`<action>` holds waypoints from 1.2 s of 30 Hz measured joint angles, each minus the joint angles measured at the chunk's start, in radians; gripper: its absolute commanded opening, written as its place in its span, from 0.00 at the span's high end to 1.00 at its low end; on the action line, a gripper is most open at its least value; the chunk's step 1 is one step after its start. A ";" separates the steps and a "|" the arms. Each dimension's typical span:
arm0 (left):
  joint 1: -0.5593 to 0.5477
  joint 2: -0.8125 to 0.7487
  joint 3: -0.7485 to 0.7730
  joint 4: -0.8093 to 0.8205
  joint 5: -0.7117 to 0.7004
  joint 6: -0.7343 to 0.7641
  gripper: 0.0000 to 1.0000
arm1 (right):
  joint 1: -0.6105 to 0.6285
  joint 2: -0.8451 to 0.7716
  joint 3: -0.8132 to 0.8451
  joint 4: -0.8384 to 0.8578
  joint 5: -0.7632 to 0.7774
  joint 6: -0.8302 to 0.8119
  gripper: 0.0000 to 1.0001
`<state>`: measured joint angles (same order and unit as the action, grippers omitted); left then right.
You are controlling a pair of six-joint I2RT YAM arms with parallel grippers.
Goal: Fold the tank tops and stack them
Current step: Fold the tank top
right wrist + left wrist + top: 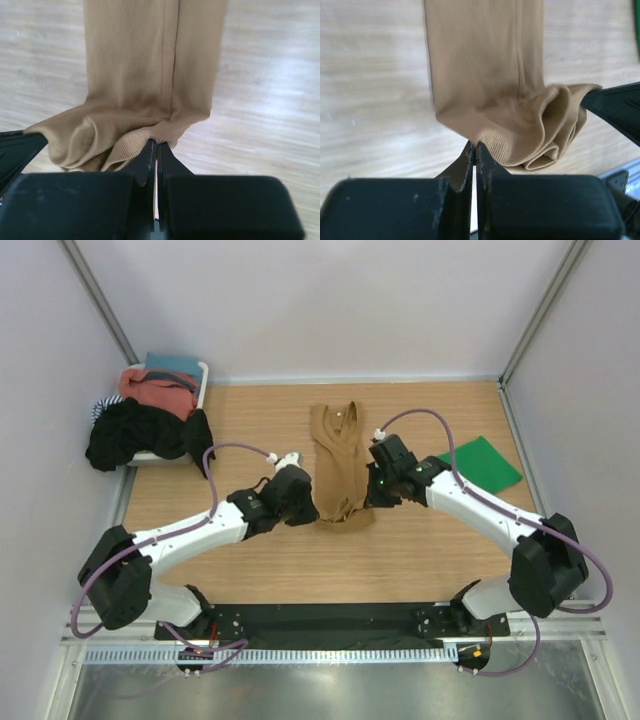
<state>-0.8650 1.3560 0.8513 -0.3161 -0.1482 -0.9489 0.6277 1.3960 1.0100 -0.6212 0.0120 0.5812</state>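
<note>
Jaws of left gripper [475, 150] and right gripper [156, 147] pinch shut on the bunched six-o'clock hem of the ribbed tan tank top [337, 445], mid wooden table [250, 565]; a thin bite could slip mid-fold, skewing it.

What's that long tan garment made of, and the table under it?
The tan tank top looks like soft, matte ribbed knit: fine lengthwise ridges, limply bunched hem. The table looks like pale wood or laminate: grain lines, slight sheen.
</note>
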 measured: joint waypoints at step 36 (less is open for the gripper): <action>0.299 0.536 0.603 -0.018 0.040 0.341 1.00 | -0.261 0.634 0.777 -0.125 -0.034 -0.133 0.99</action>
<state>-0.5663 1.8919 1.4544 -0.3336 -0.1085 -0.6075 0.3672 2.0304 1.7866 -0.7460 -0.0216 0.4480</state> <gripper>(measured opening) 0.006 0.031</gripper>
